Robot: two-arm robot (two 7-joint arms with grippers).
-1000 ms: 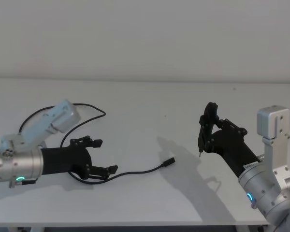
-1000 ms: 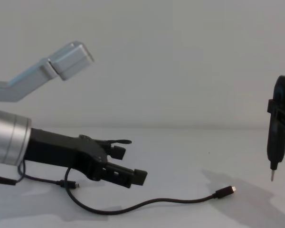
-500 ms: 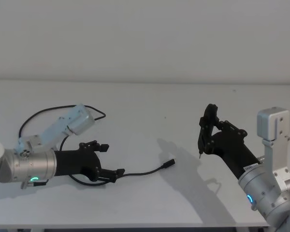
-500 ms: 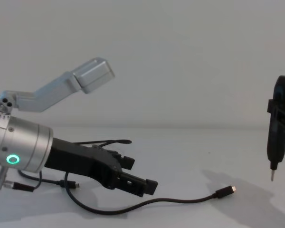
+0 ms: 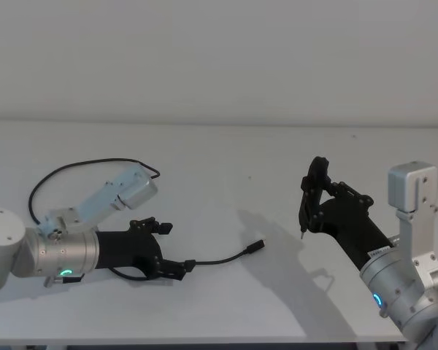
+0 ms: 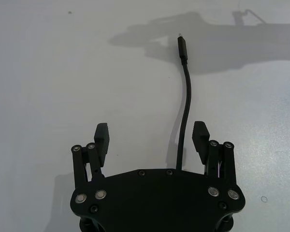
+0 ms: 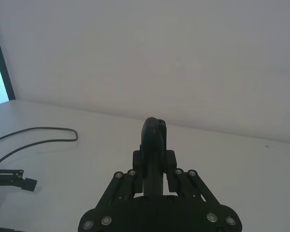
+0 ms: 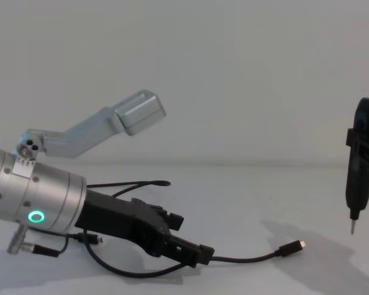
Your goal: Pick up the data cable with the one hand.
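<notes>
Our left gripper [image 5: 171, 248] lies low over the table [image 5: 226, 168], fingers [image 6: 101, 140] apart astride the cable [image 5: 220, 258], which lies flat between them; nothing gripped yet, so we judge closing and lifting remain; our right gripper [image 5: 317, 208] hangs parked, clamped on a tool [image 5: 315, 175].

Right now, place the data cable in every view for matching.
Head view: data cable runs from a loop at left to a central plug.
Chest view: cable along the bottom, plug right of centre.
Left wrist view: cable leads out between the open jaws.
Right wrist view: its loop on the table, left of the black tool in the right gripper.
Shared landmark: left gripper, straddling the cable.
</notes>
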